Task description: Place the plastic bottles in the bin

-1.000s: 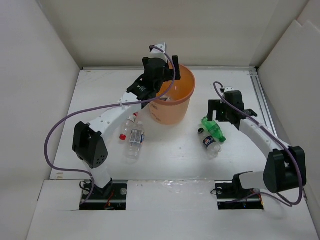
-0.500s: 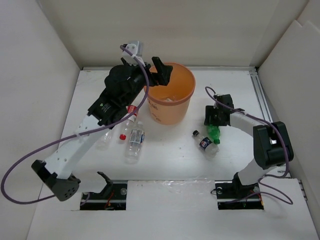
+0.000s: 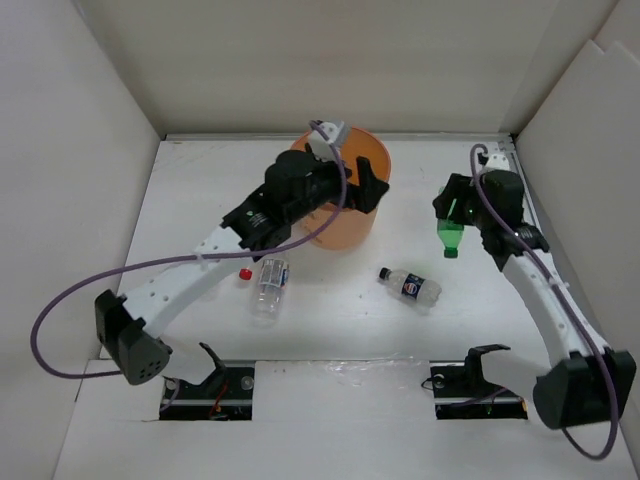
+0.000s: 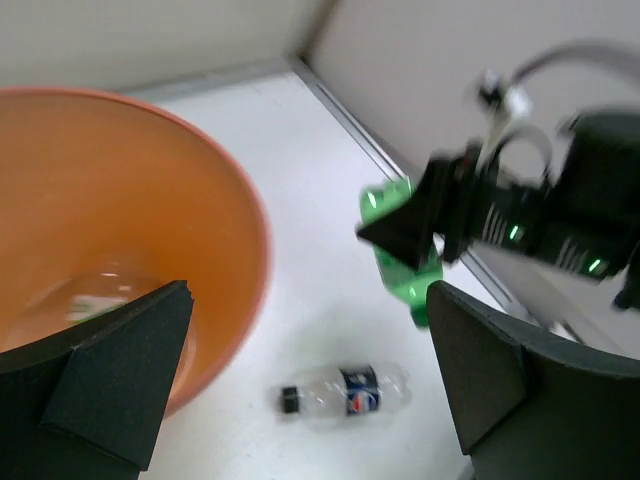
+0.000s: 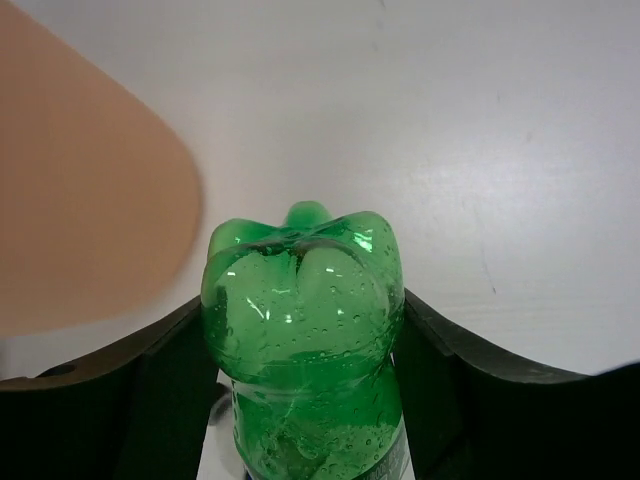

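Bin (image 3: pixel 345 225) stands by the far edge of the tabletop (image 3: pixel 330 320), about mid-width. The left arm reaches over it. The left gripper (image 3: pixel 368 185) is at the bin's right rim, spread wide, nothing in it. In the left wrist view its two fingers (image 4: pixel 120 385) are well apart. That view also shows the bin's inside, with something clear and blurred on the floor, cannot tell what.

Right gripper (image 3: pixel 458 208) is toward the far right corner, clamped on the green bottle (image 3: pixel 451 228). The bottle's cap end points to the near edge. In the right wrist view its lobed bottom sits snug between the two fingers (image 5: pixel 160 370). It is apart from the bin.

Blue-label bottle (image 3: pixel 412 287) lies on its side mid-tabletop, right of centre. Its cap points toward the bin, and it is not touching anything.

White-label bottle (image 3: pixel 268 285) lies on its side left of centre, nearer the near edge than the bin. Just beside it on the left is a red cap (image 3: pixel 244 272). The rest of that bottle is hidden under the left arm.
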Available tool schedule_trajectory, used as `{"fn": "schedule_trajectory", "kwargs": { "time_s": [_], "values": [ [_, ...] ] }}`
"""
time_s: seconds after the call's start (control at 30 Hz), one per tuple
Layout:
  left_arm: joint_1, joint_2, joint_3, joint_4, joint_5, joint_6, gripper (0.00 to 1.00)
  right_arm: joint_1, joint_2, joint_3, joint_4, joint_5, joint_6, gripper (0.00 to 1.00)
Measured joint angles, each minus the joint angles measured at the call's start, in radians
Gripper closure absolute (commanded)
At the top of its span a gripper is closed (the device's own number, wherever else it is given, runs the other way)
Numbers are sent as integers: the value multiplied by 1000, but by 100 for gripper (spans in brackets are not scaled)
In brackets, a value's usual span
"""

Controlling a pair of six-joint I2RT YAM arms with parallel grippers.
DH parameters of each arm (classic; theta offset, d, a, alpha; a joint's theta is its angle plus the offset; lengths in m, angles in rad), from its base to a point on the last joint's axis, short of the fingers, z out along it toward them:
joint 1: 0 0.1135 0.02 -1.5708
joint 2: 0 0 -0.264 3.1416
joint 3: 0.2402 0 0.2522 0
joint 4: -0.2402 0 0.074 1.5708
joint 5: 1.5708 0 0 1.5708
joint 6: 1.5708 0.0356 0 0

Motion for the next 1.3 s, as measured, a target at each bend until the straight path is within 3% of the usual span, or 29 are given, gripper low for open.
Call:
{"fn": "schedule_trajectory", "kwargs": {
  "time_s": [0.17,0.4,0.8,0.83,0.87,0.9,0.97,1.03,1.17,1.3],
  "values": [
    [-68,113,-25,79,206,5,0,-34,-208,58,80,-262,56,100],
    [-96,117,-42,232,407,-2,0,-35,-244,133,262,-612,239,100],
    [-106,136,-41,360,549,-42,0,159,-241,131,531,-718,479,100],
    [-106,141,-41,362,551,-45,17,169,-237,131,556,-719,492,98],
    [-106,145,-41,363,554,-51,33,182,-230,131,586,-720,501,85],
    [-106,149,-41,365,560,-60,57,187,-226,130,599,-719,504,68],
    [-110,149,-40,369,549,-71,94,190,-206,127,631,-716,508,21],
    [-106,149,-40,371,544,-65,98,192,-196,125,644,-689,506,0],
    [-107,145,-39,358,438,-65,98,168,-195,109,632,-669,480,0],
    [-66,146,-10,290,266,-59,96,73,-245,101,512,-593,370,0]
  ]
}}
